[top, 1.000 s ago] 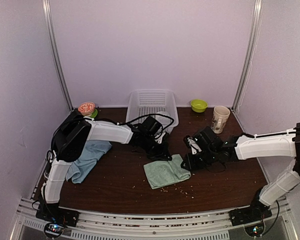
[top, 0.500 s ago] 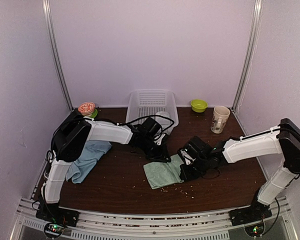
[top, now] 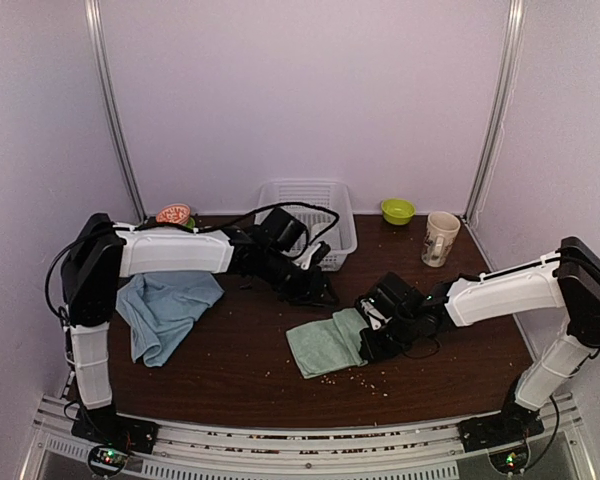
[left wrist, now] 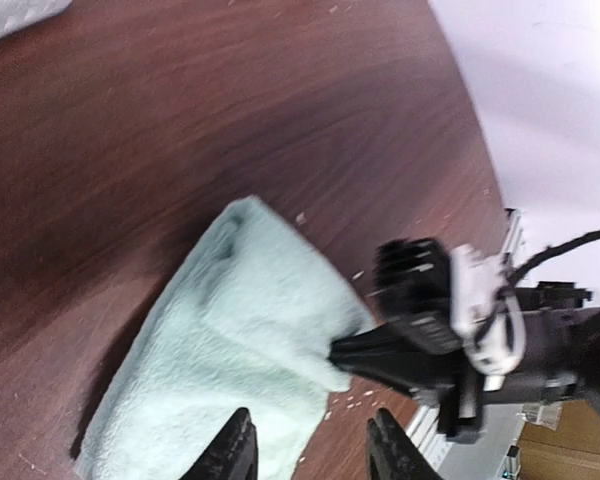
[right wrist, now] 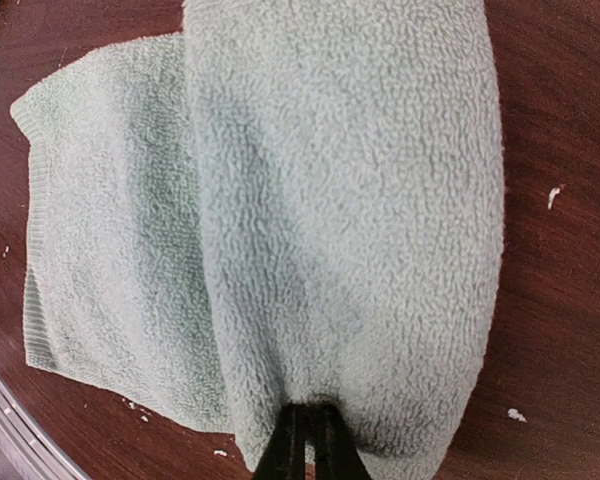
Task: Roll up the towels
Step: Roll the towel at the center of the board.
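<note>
A pale green towel (top: 322,346) lies on the dark wooden table, its right edge folded over into a thick roll (right wrist: 350,200). My right gripper (top: 366,340) is shut on the near end of that fold, its jaws pinched together (right wrist: 308,418) on the cloth. My left gripper (top: 321,291) hovers just beyond the towel's far edge. In the left wrist view its jaws stand open (left wrist: 310,432) with nothing between them, over the green towel (left wrist: 240,340) and facing the right gripper (left wrist: 342,355). A light blue towel (top: 165,308) lies crumpled at the left.
A white lattice basket (top: 305,213) stands at the back centre. A green bowl (top: 397,210) and a beige mug (top: 441,237) are at the back right, and a red-patterned dish (top: 173,214) is at the back left. Crumbs (top: 352,376) dot the table near the green towel.
My left gripper has opened, let go of the green towel and drawn back, its arm swinging off the blue towel. My right gripper moved down, folding the towel's edge over, then held still.
</note>
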